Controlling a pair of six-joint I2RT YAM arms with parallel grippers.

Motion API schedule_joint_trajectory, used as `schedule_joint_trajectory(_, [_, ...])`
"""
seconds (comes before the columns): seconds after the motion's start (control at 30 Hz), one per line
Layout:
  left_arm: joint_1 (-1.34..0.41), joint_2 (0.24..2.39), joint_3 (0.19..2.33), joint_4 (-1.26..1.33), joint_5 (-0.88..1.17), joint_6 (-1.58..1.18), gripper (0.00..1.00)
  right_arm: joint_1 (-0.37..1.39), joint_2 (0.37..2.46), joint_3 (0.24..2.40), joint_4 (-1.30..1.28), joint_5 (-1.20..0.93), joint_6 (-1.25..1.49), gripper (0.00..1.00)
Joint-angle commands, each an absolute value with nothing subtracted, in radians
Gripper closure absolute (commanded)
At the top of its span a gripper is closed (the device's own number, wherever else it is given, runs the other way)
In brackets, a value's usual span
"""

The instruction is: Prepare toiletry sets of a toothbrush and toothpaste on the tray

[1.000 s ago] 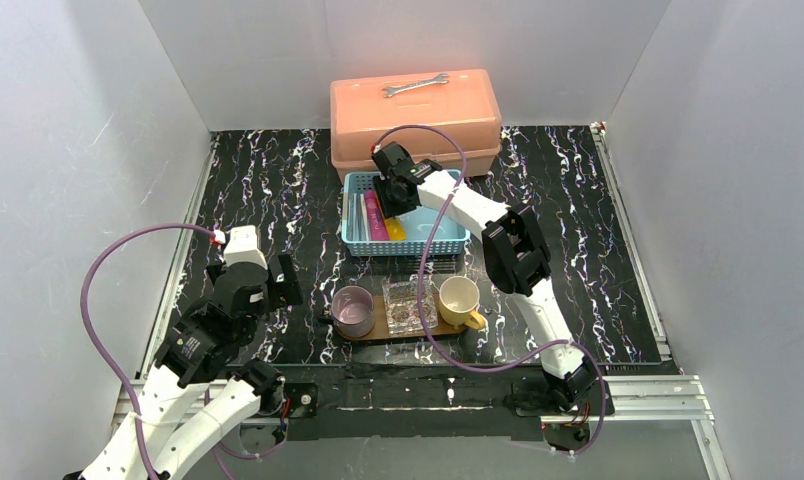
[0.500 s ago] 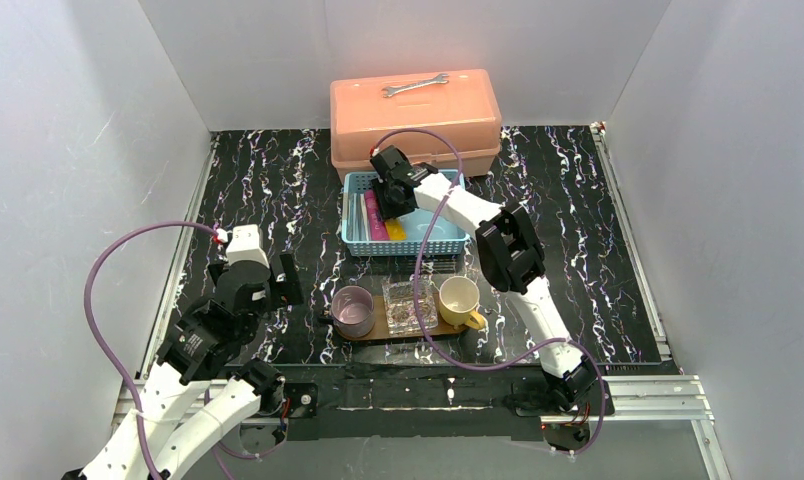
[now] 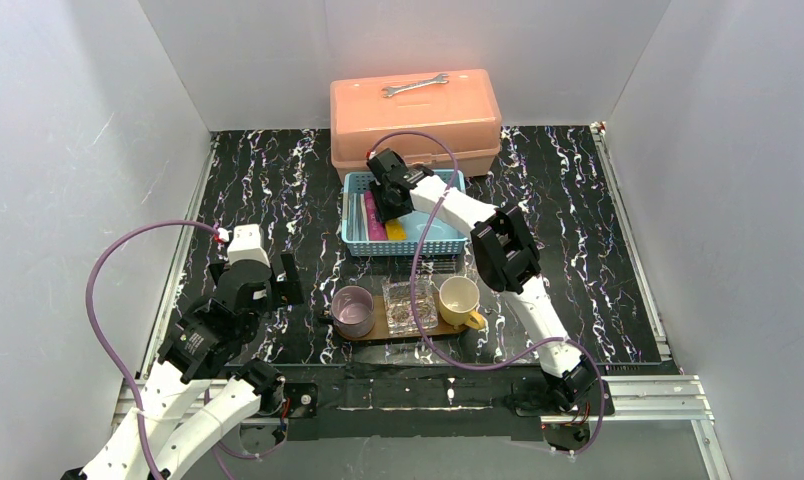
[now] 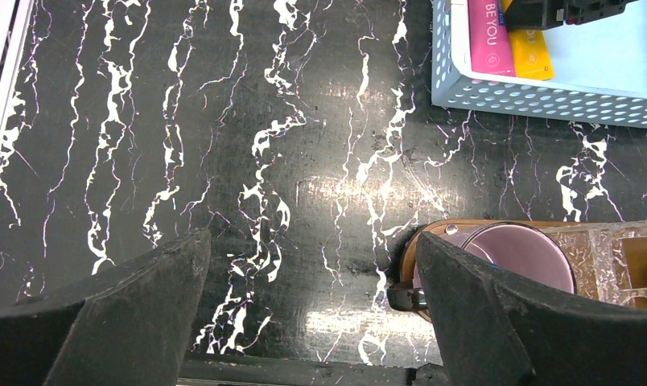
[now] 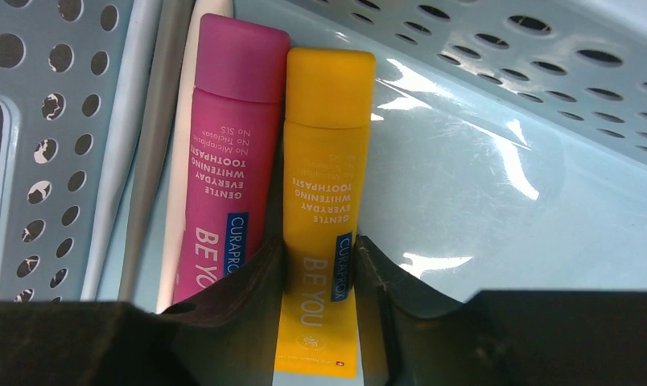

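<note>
My right gripper (image 5: 320, 257) is down inside the light-blue basket (image 5: 55, 121), shut on the yellow toothpaste (image 5: 327, 161), one finger pressed against each long edge. The pink toothpaste (image 5: 224, 153) lies flat right beside it. Slim pale toothbrushes (image 5: 155, 161) rest along the basket's left wall. Seen from above, the right gripper (image 3: 390, 205) covers most of the yellow tube (image 3: 395, 230). The dark-brown tray (image 3: 378, 332) lies nearer the arms. My left gripper (image 4: 312, 241) hangs open over bare table, left of the tray (image 4: 433, 233).
On the tray stand a purple cup (image 3: 353, 310), a clear glass holder (image 3: 410, 305) and a cream-yellow cup (image 3: 460, 298). Behind the basket (image 3: 448, 240) sits an orange toolbox (image 3: 415, 125) with a steel wrench (image 3: 415, 87) on its lid. White walls enclose the table.
The right arm has shifted slightly left and toward the front inside the basket, still around the yellow tube. The left arm has barely moved.
</note>
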State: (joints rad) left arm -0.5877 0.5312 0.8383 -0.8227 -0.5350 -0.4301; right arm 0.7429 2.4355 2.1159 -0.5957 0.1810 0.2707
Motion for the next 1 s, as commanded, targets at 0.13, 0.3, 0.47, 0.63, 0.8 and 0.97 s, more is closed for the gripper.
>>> schedule_joint_trajectory(0.13, [-0.591,0.538,0.833,-0.828,-0.552,-0.422,0.01,0.740,2.423,2.091,-0.613,0.221,0.231,0.78])
schedule_joint_trajectory(0.3, [-0.591,0.540,0.833,-0.827,-0.548,-0.422,0.01,0.742,2.364,2.079,-0.614,0.249,0.209,0.80])
schedule_joint_trajectory(0.47, [-0.590,0.537,0.834,-0.827,-0.541,-0.424,0.01,0.741,2.278,2.059,-0.608,0.293,0.174,0.81])
schedule_joint_trajectory(0.63, [-0.590,0.531,0.833,-0.821,-0.528,-0.422,0.01,0.742,2.181,2.028,-0.601,0.346,0.127,0.81])
schedule_joint_trajectory(0.8, [-0.589,0.523,0.828,-0.803,-0.497,-0.417,0.01,0.742,2.091,1.988,-0.588,0.364,0.085,0.81])
schedule_joint_trajectory(0.97, [-0.591,0.507,0.821,-0.772,-0.449,-0.410,0.01,0.746,1.996,1.934,-0.574,0.341,0.054,0.82])
